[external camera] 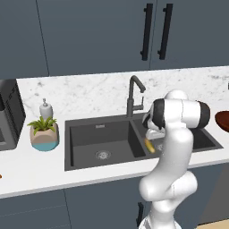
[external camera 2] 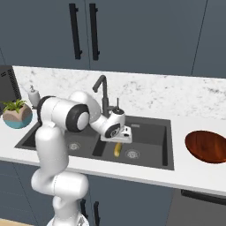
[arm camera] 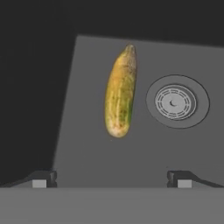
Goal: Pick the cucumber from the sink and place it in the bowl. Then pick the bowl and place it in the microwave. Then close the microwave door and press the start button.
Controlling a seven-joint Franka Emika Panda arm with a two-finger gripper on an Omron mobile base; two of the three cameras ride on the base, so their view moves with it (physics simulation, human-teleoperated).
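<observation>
Clearly the first step is in hand: the approach to the cucumber, with nothing picked yet. Nearest, the gripper (arm camera: 112, 179) hangs over the right basin of the sink (external camera 2: 165, 152), its two fingertips (arm camera: 41, 178) spread as wide as they go and holding nothing. Below it, the cucumber (arm camera: 120, 92) lies flat on the basin floor, just beside the round drain (arm camera: 176, 102) and close to the wall that divides the two basins. It sits a little ahead of the gap between the fingers, not yet inside it. Next the hand probably has to go forward and down, so that the fingers come on both long sides, then close. Farther, the bowl (external camera 2: 207, 146) waits on the counter (external camera 2: 190, 178) past the sink's right edge, well apart.
</observation>
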